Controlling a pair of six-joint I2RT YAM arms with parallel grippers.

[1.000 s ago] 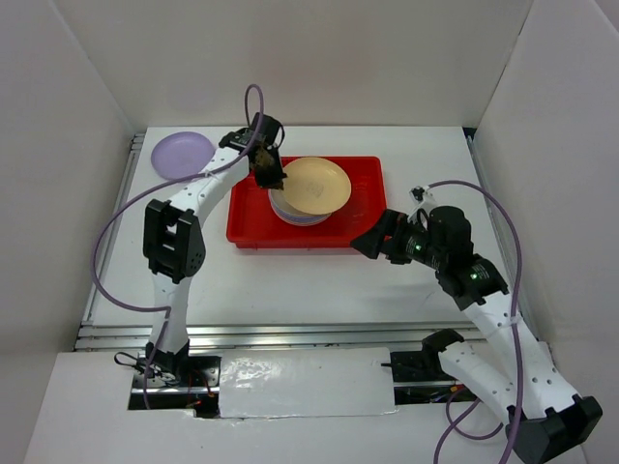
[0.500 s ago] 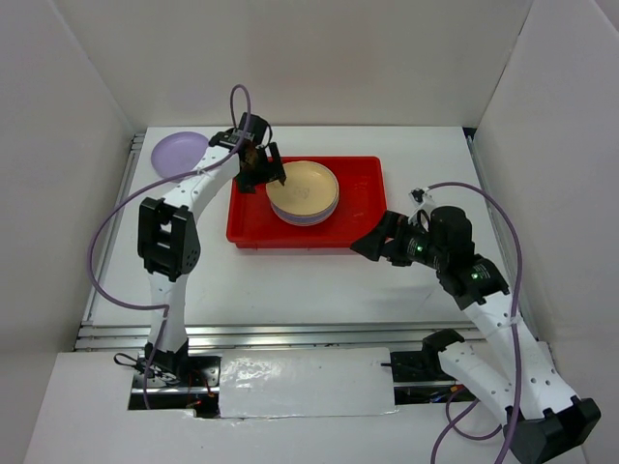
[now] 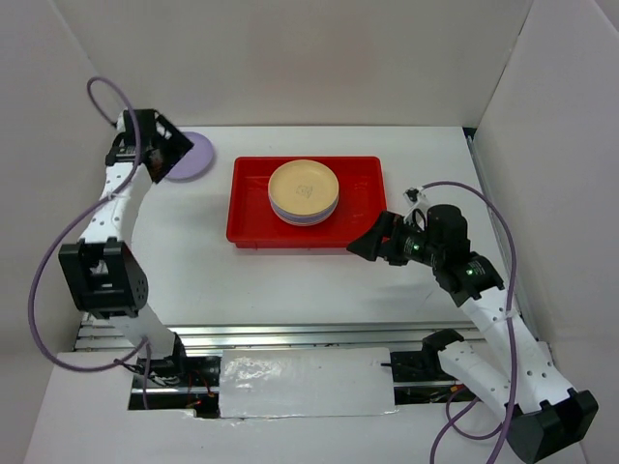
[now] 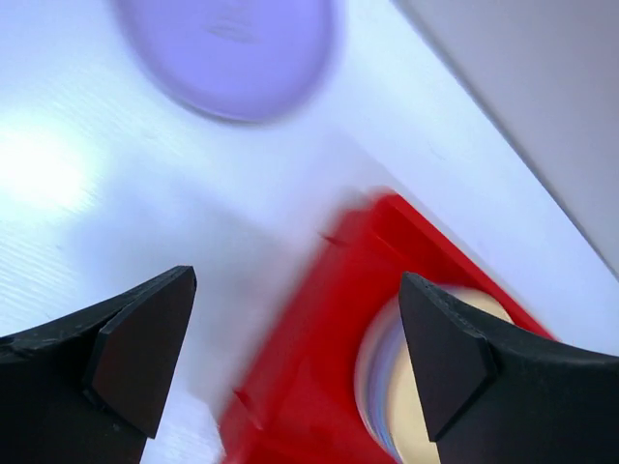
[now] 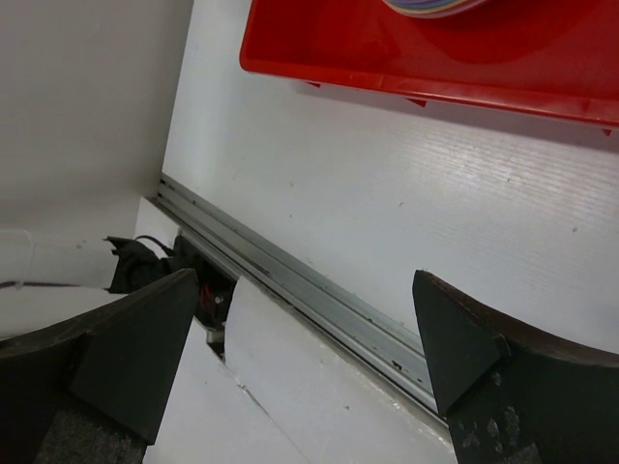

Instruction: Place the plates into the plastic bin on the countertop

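Lilac plate lying outside red bin | left end effector hovering near it, jaws apart, empty | next: gripping its rim

Bin bright red — top plate of stack cream-yellow, lone plate lilac — countertop white.

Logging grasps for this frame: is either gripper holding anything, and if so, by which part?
Nothing is held. The left gripper is open and empty near the lilac plate; the right gripper is open and empty beside the red bin.
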